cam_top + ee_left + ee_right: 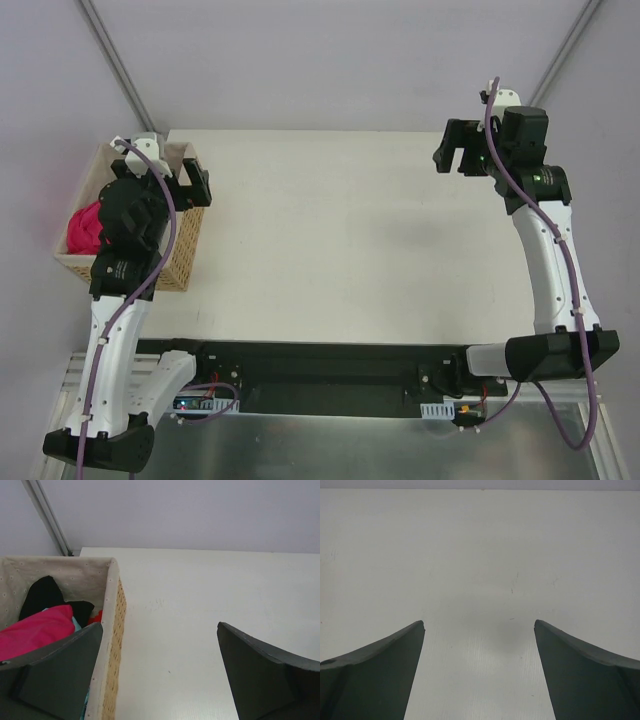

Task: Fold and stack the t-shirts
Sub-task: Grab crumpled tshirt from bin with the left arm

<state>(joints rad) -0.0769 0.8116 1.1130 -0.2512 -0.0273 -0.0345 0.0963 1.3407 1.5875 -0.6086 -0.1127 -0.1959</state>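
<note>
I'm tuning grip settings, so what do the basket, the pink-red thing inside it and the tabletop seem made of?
Basket: tan woven wicker, judging by its ribbed weave, lined with pale dotted cloth. Crimson shirt: soft matte fabric, bunched in folds. Table: hard, smooth off-white board, probably laminate; faint scuffs.

t-shirts [37, 627] in basket [114, 580] at left edge of table [350, 250]; left gripper [186, 184] above it, right gripper [460, 152] far right

A crumpled crimson t-shirt [35, 630] lies bunched inside the wicker basket [116, 645], beside a black t-shirt [42, 594], with a sliver of teal t-shirt [75, 623] showing between them.
</note>
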